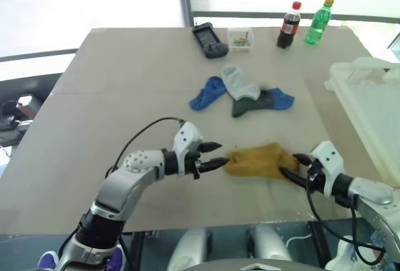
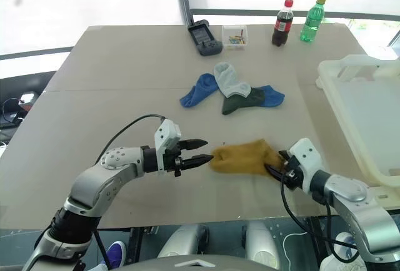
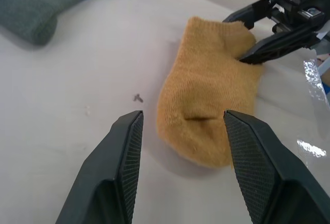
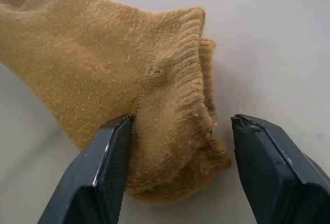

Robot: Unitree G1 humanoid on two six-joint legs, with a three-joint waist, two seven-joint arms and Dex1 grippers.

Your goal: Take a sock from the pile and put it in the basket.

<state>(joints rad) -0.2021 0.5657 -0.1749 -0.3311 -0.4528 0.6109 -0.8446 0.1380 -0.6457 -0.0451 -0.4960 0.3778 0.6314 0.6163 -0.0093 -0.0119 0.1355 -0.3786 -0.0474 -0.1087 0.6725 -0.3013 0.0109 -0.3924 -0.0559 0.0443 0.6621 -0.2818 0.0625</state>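
A wide beige table (image 1: pixel 125 96) runs back to bright windows (image 1: pixel 94 2). Low centre, a mustard sock (image 1: pixel 259 158) lies flat. The left hand (image 1: pixel 215 157) sits open at its toe end; the right hand (image 1: pixel 294 166) is open too, fingers straddling the cuff, one perhaps touching it. Neither grips. The pile (image 1: pixel 244 93) sits mid-frame, apart. The basket (image 1: pixel 369 108) stands at the right edge. Top centre: two bottles (image 1: pixel 289 25), a dark device (image 1: pixel 209 40), a small clear box (image 1: pixel 241 37).

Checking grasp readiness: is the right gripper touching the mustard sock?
Touching. In the right wrist view, one finger of the open right gripper presses against the mustard sock.
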